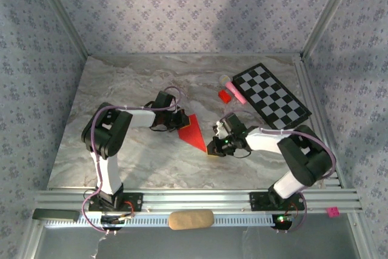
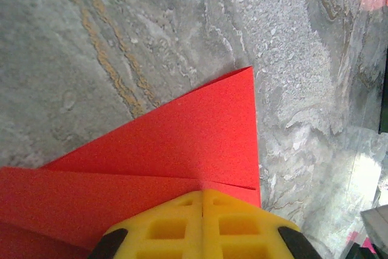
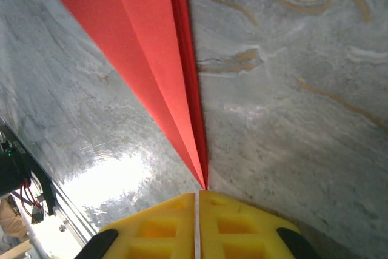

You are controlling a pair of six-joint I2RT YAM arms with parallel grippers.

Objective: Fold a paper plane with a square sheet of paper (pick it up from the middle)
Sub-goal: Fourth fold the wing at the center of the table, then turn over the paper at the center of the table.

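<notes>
The red paper plane lies mid-table as a narrow pointed wedge, its point toward the near right. My left gripper is at its wide end. In the left wrist view the yellow fingers are shut tight, their tips resting on the folded red paper just below a crease. My right gripper is at the point. In the right wrist view the layered paper narrows straight into the narrow gap of the slightly open gripper.
A black-and-white chequered board lies at the back right. Beside it are a small red block and a pink stick. A metal rail runs along the table's near edge.
</notes>
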